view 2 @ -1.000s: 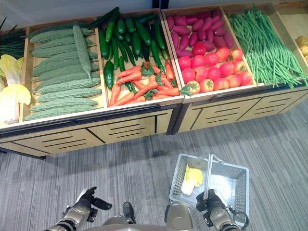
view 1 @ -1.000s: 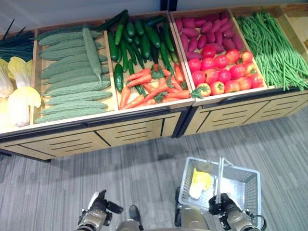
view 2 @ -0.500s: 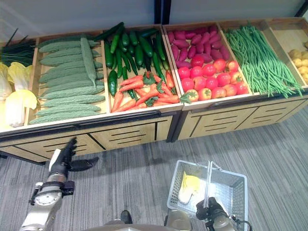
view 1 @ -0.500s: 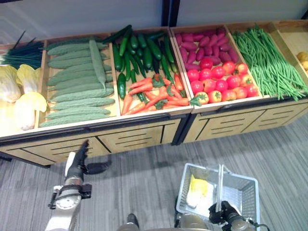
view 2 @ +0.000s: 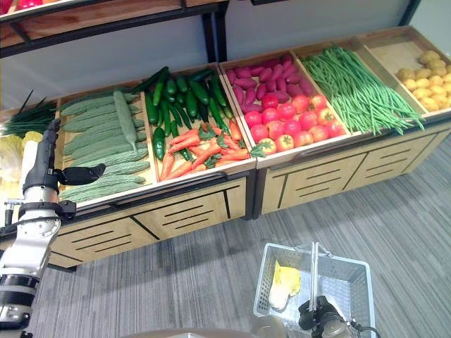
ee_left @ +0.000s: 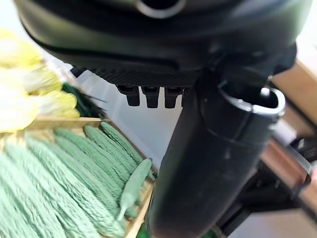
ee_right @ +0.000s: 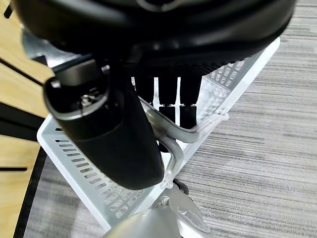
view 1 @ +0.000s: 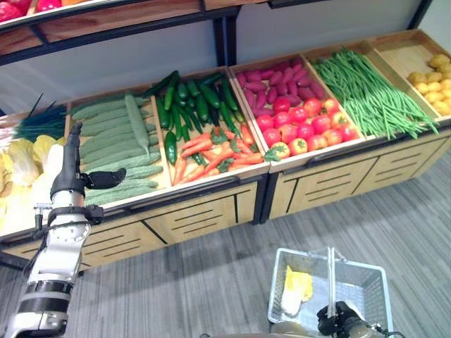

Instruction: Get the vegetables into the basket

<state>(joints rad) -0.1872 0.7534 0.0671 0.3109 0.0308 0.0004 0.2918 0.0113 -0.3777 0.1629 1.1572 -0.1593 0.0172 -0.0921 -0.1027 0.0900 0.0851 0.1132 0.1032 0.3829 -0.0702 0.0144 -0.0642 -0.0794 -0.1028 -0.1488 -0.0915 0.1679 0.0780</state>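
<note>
White plastic basket (view 1: 366,282) hangs low at your right side, its handle (ee_right: 188,131) gripped by the right robot hand (view 1: 337,320), whose fingers curl round the bar in the right wrist view. One pale yellow cabbage (view 1: 294,290) already lies inside it, at the basket's left end.

Your left robot hand (view 1: 76,172) is raised at the left end of the wooden produce stand (view 1: 211,208), fingers straight and pointing up, thumb stuck out to the side, holding nothing. It hovers over the boundary between the cabbages (view 1: 25,158) and the bin of bumpy green gourds (view 1: 116,144); I cannot tell whether it touches either. Further right sit cucumbers (view 1: 190,102), carrots (view 1: 211,151), tomatoes (view 1: 306,127), purple sweet potatoes (view 1: 271,77), long beans (view 1: 366,95) and potatoes (view 1: 431,74).

You appear to be in the reach phase for another vegetable, with the pick not yet made. The next move, as I judge it, calls for tipping the left palm down over one item, probably a cabbage or the nearest gourd, and closing round its middle. Choose a piece lying on top so neighbours do not drag along. The basket is well apart from that end of the stand, so expect a long carry across your front; keep the basket level while you do it.
</note>
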